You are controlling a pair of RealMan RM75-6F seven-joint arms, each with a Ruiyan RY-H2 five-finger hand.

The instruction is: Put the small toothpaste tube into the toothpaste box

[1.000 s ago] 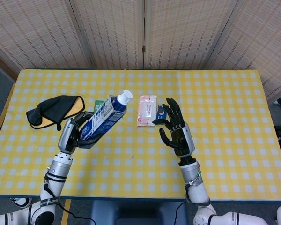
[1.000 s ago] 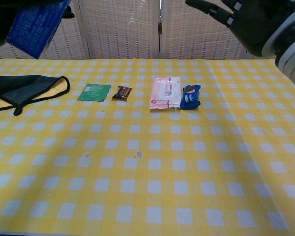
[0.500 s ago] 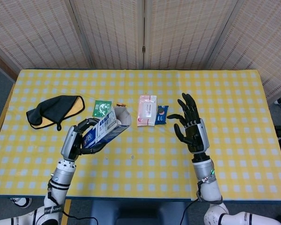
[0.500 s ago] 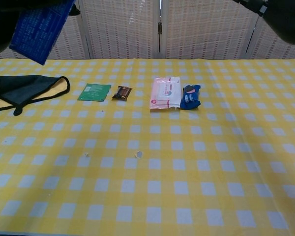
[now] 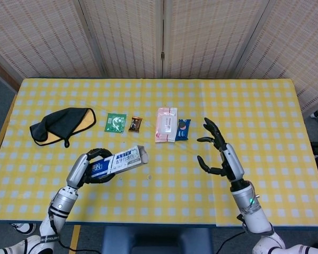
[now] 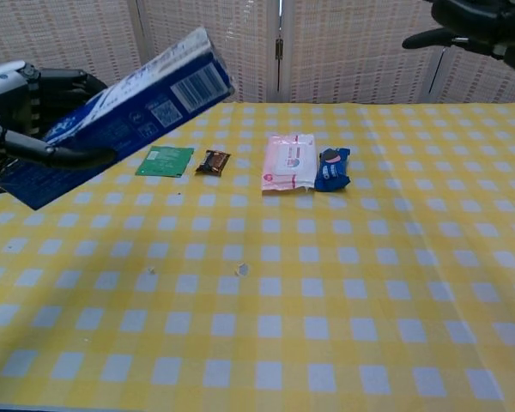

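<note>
My left hand (image 5: 91,168) grips the blue and white toothpaste box (image 5: 120,161) by its left end, above the near left of the table. The box is tilted up, its open end pointing right. In the chest view the box (image 6: 124,116) slants up to the right out of the left hand (image 6: 36,110). No toothpaste tube shows in either view; the inside of the box is hidden. My right hand (image 5: 218,154) hangs open above the table's near right, fingers spread, holding nothing. The chest view catches only the right hand's edge (image 6: 476,21) at the top right.
A black and yellow cloth (image 5: 61,123) lies at the left. Across the table's middle runs a row: green sachet (image 5: 115,122), brown sweet (image 5: 135,124), pink wipes pack (image 5: 166,124), blue packet (image 5: 183,128). Folding screens stand behind the yellow checked table (image 5: 254,106).
My left hand has dropped toward the near edge and tipped the box to a lower slant. The tube's white cap, sticking out of the box a second ago, has gone from sight. My right hand drew back rightward.
</note>
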